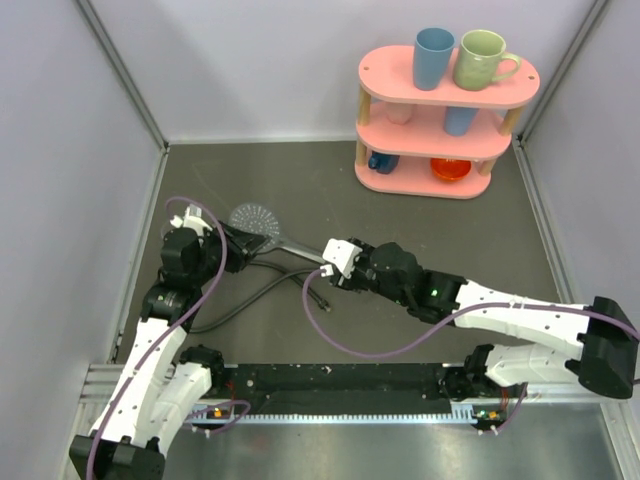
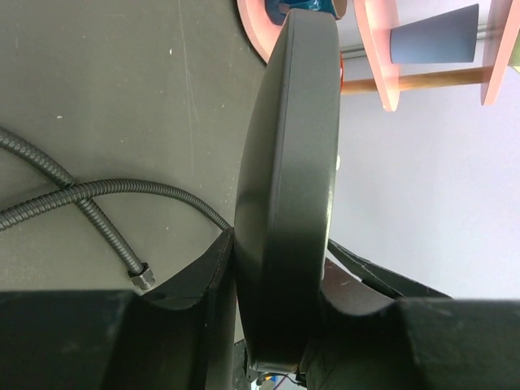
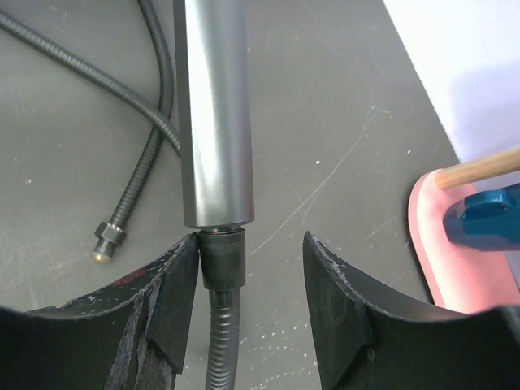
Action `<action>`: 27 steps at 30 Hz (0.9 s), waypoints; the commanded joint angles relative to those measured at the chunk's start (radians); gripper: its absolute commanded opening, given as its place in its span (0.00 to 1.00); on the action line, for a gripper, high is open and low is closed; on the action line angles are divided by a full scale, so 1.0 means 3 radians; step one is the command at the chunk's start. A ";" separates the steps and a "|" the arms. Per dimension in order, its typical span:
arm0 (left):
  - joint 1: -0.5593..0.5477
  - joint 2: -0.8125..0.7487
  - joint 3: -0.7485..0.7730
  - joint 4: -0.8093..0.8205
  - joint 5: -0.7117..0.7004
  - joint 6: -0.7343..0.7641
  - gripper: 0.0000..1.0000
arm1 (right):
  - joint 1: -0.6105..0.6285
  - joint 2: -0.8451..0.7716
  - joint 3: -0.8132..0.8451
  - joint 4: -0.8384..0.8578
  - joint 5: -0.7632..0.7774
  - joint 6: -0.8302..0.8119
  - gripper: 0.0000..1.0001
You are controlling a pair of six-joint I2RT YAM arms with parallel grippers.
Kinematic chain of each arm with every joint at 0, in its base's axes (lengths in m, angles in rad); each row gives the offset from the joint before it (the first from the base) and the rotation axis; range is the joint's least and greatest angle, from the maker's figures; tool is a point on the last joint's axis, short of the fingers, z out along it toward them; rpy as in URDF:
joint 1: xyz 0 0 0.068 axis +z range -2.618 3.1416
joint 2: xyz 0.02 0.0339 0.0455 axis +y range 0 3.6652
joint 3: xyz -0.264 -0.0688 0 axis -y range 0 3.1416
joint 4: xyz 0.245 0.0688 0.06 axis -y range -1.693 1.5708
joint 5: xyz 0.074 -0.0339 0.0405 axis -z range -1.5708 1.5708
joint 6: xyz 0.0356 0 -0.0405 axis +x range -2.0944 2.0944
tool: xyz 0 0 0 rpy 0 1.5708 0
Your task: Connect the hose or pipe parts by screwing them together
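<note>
The grey shower head (image 1: 254,218) is held up above the dark table with its handle (image 1: 300,250) pointing right. My left gripper (image 1: 240,240) is shut on the round head, which shows edge-on between the jaws (image 2: 288,187). The hose's dark nut (image 3: 223,256) sits against the end of the handle (image 3: 215,114). My right gripper (image 3: 250,244) stands open around that nut: the left finger (image 3: 175,276) touches it and the right finger (image 3: 341,284) is well apart. The hose (image 1: 250,300) loops over the table, and its free end fitting (image 3: 108,240) lies loose.
A pink three-tier shelf (image 1: 445,100) stands at the back right, with a blue mug (image 1: 434,57) and a green mug (image 1: 482,58) on top and more items on its lower tiers. Grey walls enclose the table on the left, back and right.
</note>
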 commanded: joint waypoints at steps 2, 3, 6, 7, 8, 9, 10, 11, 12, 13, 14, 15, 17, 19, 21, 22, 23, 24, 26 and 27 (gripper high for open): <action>-0.0014 -0.0053 0.0175 0.0254 0.0002 0.0076 0.00 | 0.0024 0.0058 0.0223 -0.0164 -0.0024 0.0075 0.53; -0.0014 -0.0043 0.0169 0.0259 0.0012 0.0076 0.00 | 0.0019 0.0073 0.0228 -0.0179 -0.0035 0.0085 0.53; -0.0014 -0.0028 0.0129 0.0351 0.0114 0.0000 0.00 | 0.0019 0.0145 0.0233 -0.0174 -0.0005 0.0064 0.52; -0.0014 -0.0018 0.0123 0.0371 0.0155 -0.0041 0.00 | 0.0024 0.0165 0.0238 -0.0164 0.0005 0.0064 0.52; -0.0019 -0.0013 0.0118 0.0392 0.0166 -0.0052 0.00 | 0.0019 0.0176 0.0243 -0.0139 0.0001 0.0059 0.51; -0.0014 -0.0008 0.0118 0.0397 0.0176 -0.0077 0.00 | 0.0019 0.0191 0.0264 -0.0123 -0.0015 0.0059 0.50; -0.0019 -0.0002 0.0123 0.0402 0.0181 -0.0082 0.00 | 0.0024 0.0216 0.0279 -0.0108 -0.0030 0.0064 0.50; -0.0014 0.0003 0.0118 0.0402 0.0206 -0.0093 0.00 | 0.0019 0.0222 0.0289 -0.0098 -0.0066 0.0064 0.45; -0.0019 -0.0002 0.0113 0.0402 0.0222 -0.0123 0.00 | 0.0014 0.0237 0.0310 -0.0088 -0.0086 0.0059 0.38; -0.0014 -0.0002 0.0113 0.0402 0.0257 -0.0118 0.00 | 0.0014 0.0247 0.0310 -0.0057 -0.0102 0.0059 0.26; -0.0014 -0.0012 0.0113 0.0402 0.0298 -0.0108 0.00 | -0.0002 0.0242 0.0305 -0.0057 -0.0142 0.0080 0.07; -0.0019 -0.0018 0.0108 0.0402 0.0314 -0.0022 0.00 | -0.0032 0.0232 0.0300 -0.0057 -0.0188 0.0100 0.00; -0.0014 -0.0048 0.0088 0.0448 0.0314 0.0152 0.00 | -0.0114 0.0151 0.0289 -0.0052 -0.0509 0.0268 0.00; -0.0014 -0.0094 -0.0060 0.0813 0.0329 0.0443 0.00 | -0.0420 0.0043 0.0203 0.0096 -0.0938 0.0477 0.00; -0.0014 -0.0130 -0.0406 0.1330 0.0441 0.0607 0.00 | -0.0792 -0.0115 0.0045 0.0336 -0.1659 0.0851 0.00; -0.0019 -0.0150 -0.0545 0.1884 0.0447 0.0587 0.00 | -0.0906 -0.0151 0.0009 0.0383 -0.2036 0.0943 0.00; -0.0014 -0.0151 -0.0683 0.2148 0.0447 0.0542 0.00 | -0.0998 -0.0172 -0.0007 0.0398 -0.2202 0.1065 0.00; -0.0014 -0.0135 -0.0897 0.2343 0.0447 0.0400 0.00 | -0.1055 -0.0167 0.0028 0.0343 -0.2264 0.1102 0.00; -0.0014 -0.0018 -0.0996 0.2706 0.0488 0.0357 0.00 | -0.1086 -0.0147 0.0140 0.0113 -0.2290 0.1067 0.00; -0.0019 0.0043 -0.1022 0.2759 0.0518 0.0352 0.00 | -0.1091 -0.0131 0.0242 -0.0025 -0.2326 0.1051 0.00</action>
